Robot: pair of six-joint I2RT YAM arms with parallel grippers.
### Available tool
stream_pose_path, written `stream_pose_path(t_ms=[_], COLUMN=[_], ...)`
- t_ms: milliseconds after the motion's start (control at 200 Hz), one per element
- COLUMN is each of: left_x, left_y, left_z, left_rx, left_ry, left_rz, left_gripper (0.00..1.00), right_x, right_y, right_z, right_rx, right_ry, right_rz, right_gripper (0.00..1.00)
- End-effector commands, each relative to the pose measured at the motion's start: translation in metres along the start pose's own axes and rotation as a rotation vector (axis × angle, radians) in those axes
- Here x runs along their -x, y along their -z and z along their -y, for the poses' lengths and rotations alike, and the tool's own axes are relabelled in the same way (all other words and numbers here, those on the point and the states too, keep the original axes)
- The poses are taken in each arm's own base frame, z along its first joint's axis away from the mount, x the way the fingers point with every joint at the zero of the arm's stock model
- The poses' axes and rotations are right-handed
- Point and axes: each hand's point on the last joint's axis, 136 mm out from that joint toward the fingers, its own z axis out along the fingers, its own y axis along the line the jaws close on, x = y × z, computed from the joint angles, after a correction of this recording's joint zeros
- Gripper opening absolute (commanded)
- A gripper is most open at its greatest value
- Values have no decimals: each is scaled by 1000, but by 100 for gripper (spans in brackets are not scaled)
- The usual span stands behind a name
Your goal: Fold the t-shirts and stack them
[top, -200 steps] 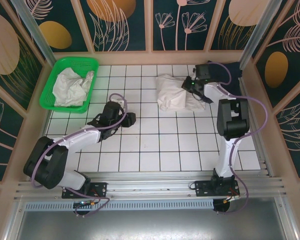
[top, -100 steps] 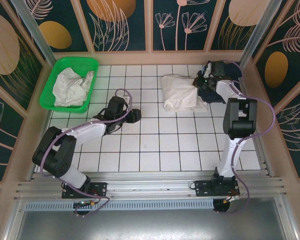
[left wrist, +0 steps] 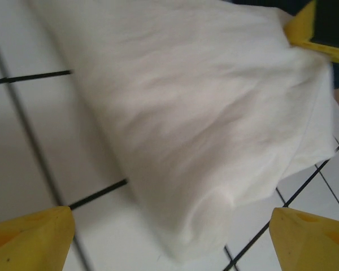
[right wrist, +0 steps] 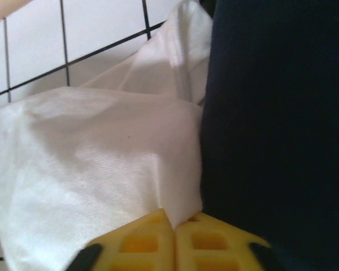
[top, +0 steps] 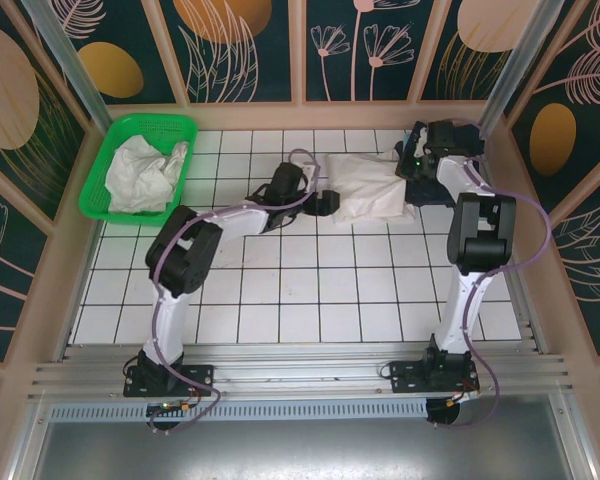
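A folded off-white t-shirt (top: 368, 190) lies on the tiled table at the back right, its right edge against a dark navy t-shirt (top: 427, 190). My right gripper (top: 410, 165) is at that edge. In the right wrist view its yellow fingers (right wrist: 141, 240) are pinched together on a corner of the white t-shirt (right wrist: 101, 169), with the navy t-shirt (right wrist: 271, 113) beside it. My left gripper (top: 325, 203) is at the white shirt's left end. It stands open (left wrist: 170, 217), its fingertips wide apart either side of the rolled fold (left wrist: 203, 141), not touching it.
A green mesh basket (top: 140, 120) with crumpled white t-shirts (top: 145, 172) stands at the back left. The wooden wall (top: 495, 160) runs close behind the right gripper. White tiles (top: 310, 290) stretch across the middle and front.
The left arm reached right, up to the white t-shirt, and its jaws opened wider. The right gripper pulled the shirt's edge right, toward the navy one.
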Motion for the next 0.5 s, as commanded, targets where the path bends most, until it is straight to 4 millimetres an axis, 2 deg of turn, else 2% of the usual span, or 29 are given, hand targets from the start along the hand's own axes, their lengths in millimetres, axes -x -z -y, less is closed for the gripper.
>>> stream_pose_path(t_ms=[0, 50, 120, 205, 260, 290, 375, 430, 495], left_x=[-17, -21, -28, -37, -40, -41, -44, -43, -45], left_y=[-28, -39, -52, -65, -69, -69, -63, -52, -34], left_z=[-12, -13, -16, -17, -14, -11, -5, -3, -2], left_rx=[4, -1, -3, -27, -53, -70, -100, -96, -86], left_ry=[8, 12, 22, 41, 54, 58, 65, 59, 47], left_rz=[-64, -79, -93, -123, -129, -129, -137, -131, -125], left_gripper=[89, 89, 87, 77, 67, 58, 33, 23, 17], right_x=[4, 8, 11, 6, -9, -15, -45, -65, -88], right_y=[3, 12, 28, 51, 57, 65, 66, 62, 55], right_z=[1, -5, -9, -13, -17, -20, -24, -30, -36], right_rx=[-34, -44, -85, -138, -135, -128, -68, -13, 17], right_ry=[44, 55, 62, 68, 65, 51, 5, -9, -9], right_rz=[-5, 22, 54, 97, 108, 128, 135, 121, 98], right_gripper=[44, 46, 58, 61, 62, 63, 63, 63, 63])
